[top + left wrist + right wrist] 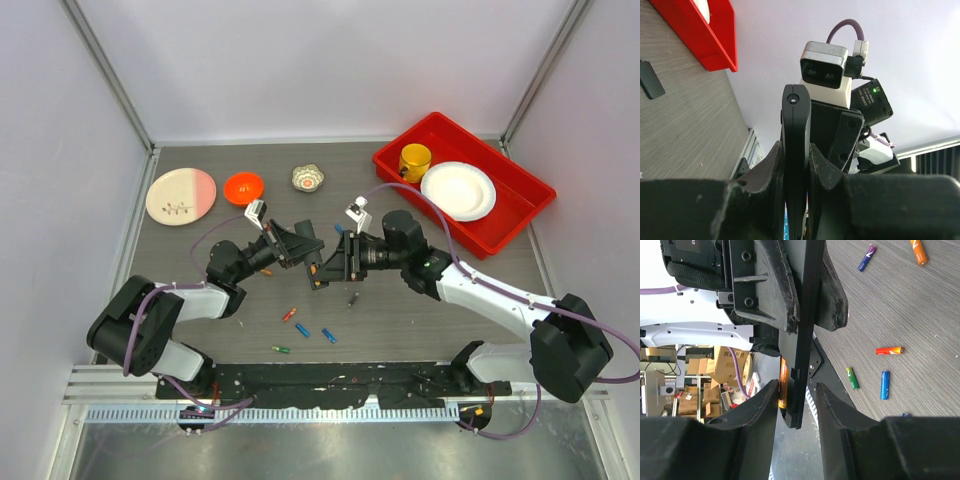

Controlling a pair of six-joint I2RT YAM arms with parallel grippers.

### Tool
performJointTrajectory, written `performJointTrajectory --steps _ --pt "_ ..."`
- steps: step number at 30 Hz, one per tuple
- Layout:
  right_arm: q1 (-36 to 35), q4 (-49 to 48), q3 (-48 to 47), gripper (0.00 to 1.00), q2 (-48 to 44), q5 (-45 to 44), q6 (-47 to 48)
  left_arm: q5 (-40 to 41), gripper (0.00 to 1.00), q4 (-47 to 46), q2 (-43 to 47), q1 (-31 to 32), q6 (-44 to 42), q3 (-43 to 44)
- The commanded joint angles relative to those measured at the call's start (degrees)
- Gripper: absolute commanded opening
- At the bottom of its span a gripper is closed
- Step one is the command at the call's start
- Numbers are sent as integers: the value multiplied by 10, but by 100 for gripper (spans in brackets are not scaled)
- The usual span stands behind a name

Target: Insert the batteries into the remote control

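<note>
My left gripper point(298, 246) point(797, 150) is shut on the remote control point(307, 243) point(796, 130), a slim black bar held edge-on above the table. In the right wrist view the remote control point(804, 330) hangs down with an orange battery point(783, 384) in its recess. My right gripper point(332, 264) point(796, 392) is open and straddles the remote's lower end; one finger touches the orange battery and the other stands apart from the remote. Loose batteries lie on the table: orange point(289, 314) point(889, 350), blue point(302, 330) point(884, 385), green point(281, 349) point(852, 378).
A red tray point(520, 218) at the back right holds a yellow cup point(415, 160) and a white plate point(458, 190). An orange bowl point(243, 186), a pink-and-cream plate point(180, 194) and a small patterned bowl point(309, 178) stand at the back. A grey metal bit point(352, 298) and a small black piece point(650, 79) lie on the table.
</note>
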State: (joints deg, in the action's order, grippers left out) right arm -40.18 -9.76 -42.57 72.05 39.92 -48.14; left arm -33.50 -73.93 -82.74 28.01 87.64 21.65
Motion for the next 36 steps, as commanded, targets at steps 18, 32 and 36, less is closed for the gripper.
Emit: performJointTrajectory --steps 18,32,36 --pt "-26 -10 -34 13 18 -13 5 7 0 -147 9 -2 -11 15" --pt "-24 -12 -41 44 12 -27 -6 5 0 -147 8 -2 -13 14" --pt "-16 -1 -49 58 0 -30 -1 6 0 -147 10 -2 -14 12"
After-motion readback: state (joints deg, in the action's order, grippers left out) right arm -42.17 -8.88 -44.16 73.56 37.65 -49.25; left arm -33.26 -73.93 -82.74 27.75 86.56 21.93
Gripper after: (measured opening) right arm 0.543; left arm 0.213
